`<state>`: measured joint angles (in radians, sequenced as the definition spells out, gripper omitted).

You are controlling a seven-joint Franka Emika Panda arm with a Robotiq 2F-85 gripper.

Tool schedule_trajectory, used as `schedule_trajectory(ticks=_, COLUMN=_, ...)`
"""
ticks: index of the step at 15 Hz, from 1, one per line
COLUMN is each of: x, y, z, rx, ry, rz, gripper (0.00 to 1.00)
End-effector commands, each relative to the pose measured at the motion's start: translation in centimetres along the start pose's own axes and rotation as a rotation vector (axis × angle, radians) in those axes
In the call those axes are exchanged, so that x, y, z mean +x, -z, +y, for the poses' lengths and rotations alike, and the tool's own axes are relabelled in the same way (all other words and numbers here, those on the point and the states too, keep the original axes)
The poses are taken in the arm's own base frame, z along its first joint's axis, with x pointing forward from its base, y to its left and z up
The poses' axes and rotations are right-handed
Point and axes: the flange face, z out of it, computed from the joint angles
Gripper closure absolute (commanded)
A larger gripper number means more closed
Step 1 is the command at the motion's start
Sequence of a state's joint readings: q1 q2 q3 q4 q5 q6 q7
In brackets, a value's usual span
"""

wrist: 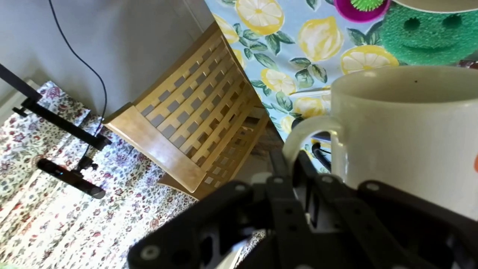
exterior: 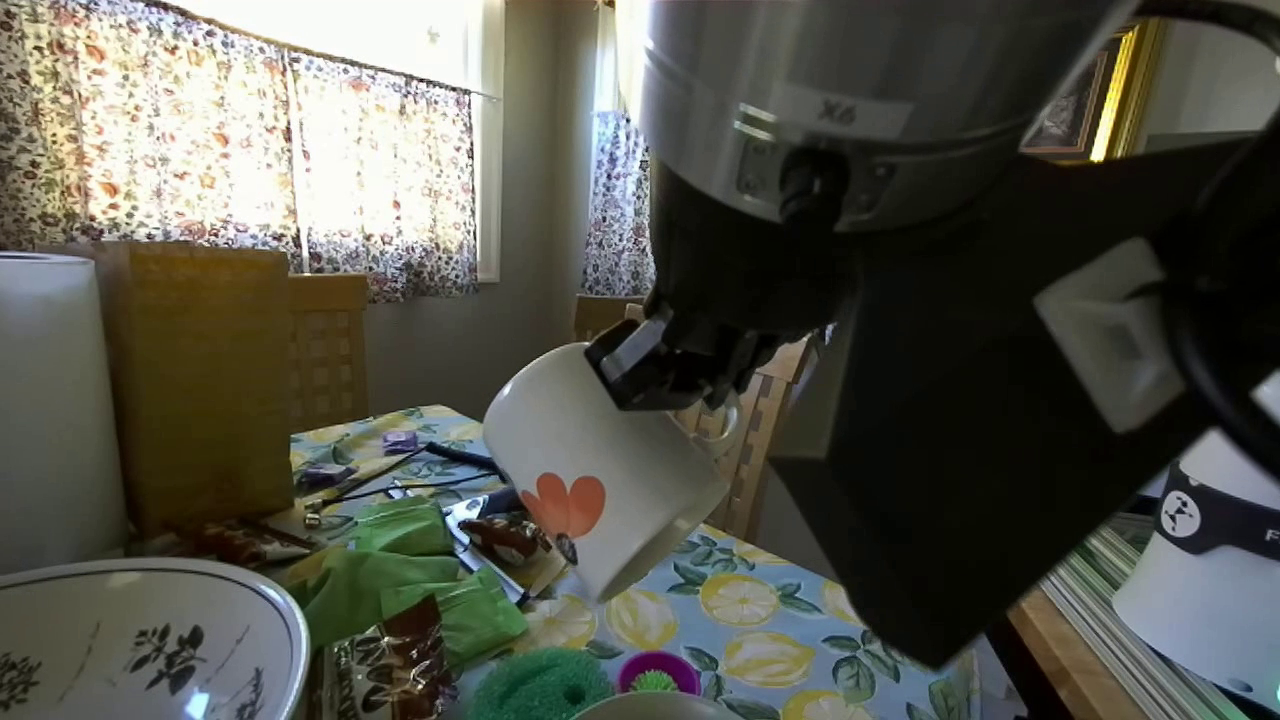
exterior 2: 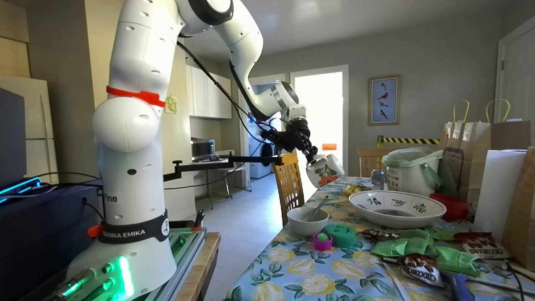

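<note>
A robot hand (wrist: 292,164) pinched a floral white mug (exterior: 590,440) by its handle (wrist: 312,125), aloft nr. the desk (exterior 2: 292,278) edge, mouth angled down. Prob. ceramic, it looked stiff, slick, breakable, fairly heavy; handle seemed best grip pt., tho off-centre wt. risked swivel.

Mug (exterior: 610,455) above table (exterior: 735,655), utensil (exterior 2: 320,207) in bowl (exterior 2: 301,228)

In an exterior view the arm (exterior 2: 142,58) stands tall at the near left, bends over at the top and slopes down rightward, toward the far side. The wrist (exterior 2: 296,110) tips downward; the gripper (wrist: 292,164) has its 2 fingers (wrist: 307,167) pinched nearly together.
</note>
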<state>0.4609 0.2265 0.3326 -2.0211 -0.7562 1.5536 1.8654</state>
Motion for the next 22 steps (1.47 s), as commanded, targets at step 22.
schedule_trajectory(ticks=22, x=1.22, y=1.18, z=-0.97, rx=0.091, ry=0.030, rz=-0.020, gripper=0.97)
